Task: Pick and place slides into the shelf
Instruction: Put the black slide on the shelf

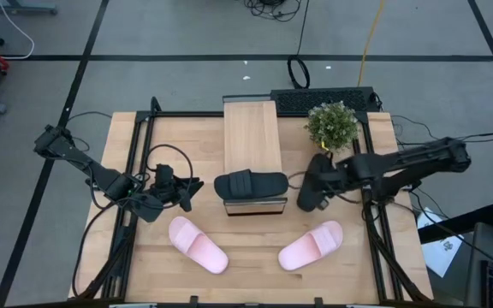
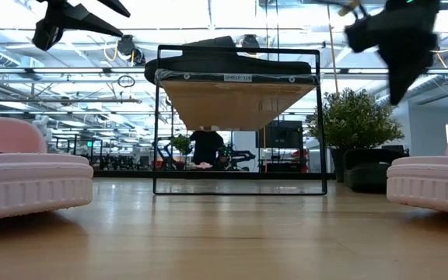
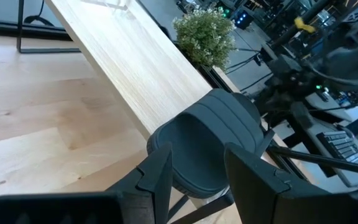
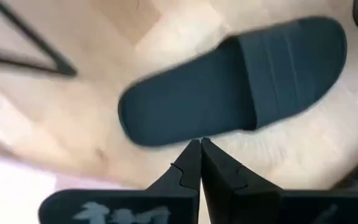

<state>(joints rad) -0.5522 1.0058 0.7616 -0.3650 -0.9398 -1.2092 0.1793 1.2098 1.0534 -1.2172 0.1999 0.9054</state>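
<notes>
While one black slide (image 1: pixel 251 184) lies on the shelf (image 1: pixel 251 128), the right gripper (image 1: pixel 313 195), jaws closed, is above a second black slide (image 4: pixel 235 81), likely light, bendy foam; the left gripper (image 1: pixel 188 193) waits open

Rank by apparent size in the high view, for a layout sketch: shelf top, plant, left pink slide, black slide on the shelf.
1. Shelf top, clearly largest.
2. Black slide and left pink slide: alike, not ranked.
3. Plant, smallest footprint.

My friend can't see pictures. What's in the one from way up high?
One black slide lies across the near end of the shelf, with the open left gripper beside it. The right gripper is over the other black slide; two pink slides wait on the table.
</notes>
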